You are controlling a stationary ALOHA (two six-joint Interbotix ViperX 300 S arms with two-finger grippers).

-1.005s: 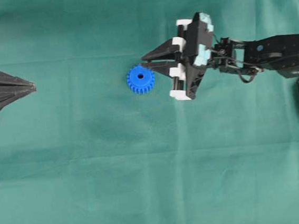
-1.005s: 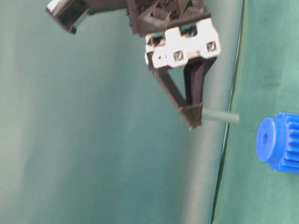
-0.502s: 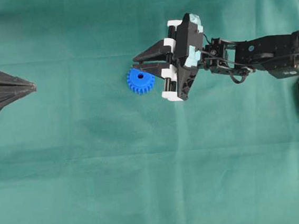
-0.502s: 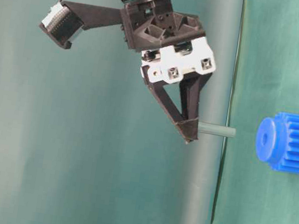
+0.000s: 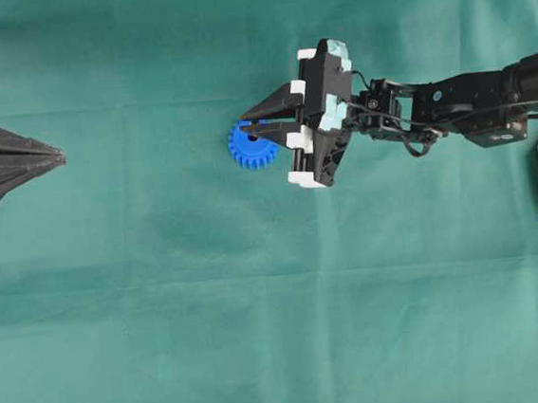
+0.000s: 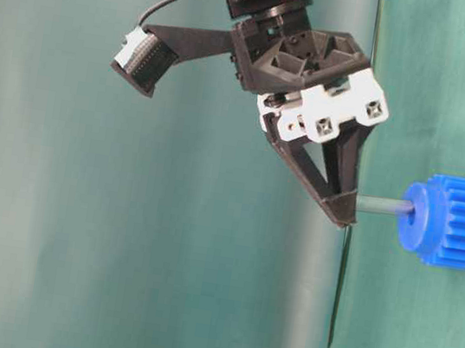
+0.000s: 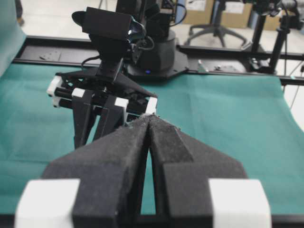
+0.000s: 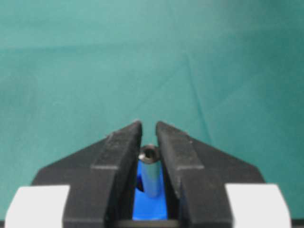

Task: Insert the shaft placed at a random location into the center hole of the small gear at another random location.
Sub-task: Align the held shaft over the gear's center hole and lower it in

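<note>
item: my right gripper (image 6: 338,209) — fingers clamped on the shaft (image 6: 383,206), its free end meeting the center hole (image 6: 410,214) of the small gear (image 5: 249,145), which lies flat on the green cloth (image 5: 260,307). item: my left gripper (image 5: 55,157) — fingers pressed together, empty, well apart at the cloth's edge.

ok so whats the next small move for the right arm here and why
Probably keep easing the shaft down along its own axis. The right end effector grips it, and its tip meets the small gear at the hub, looking only just entered, so releasing now seems premature.
</note>
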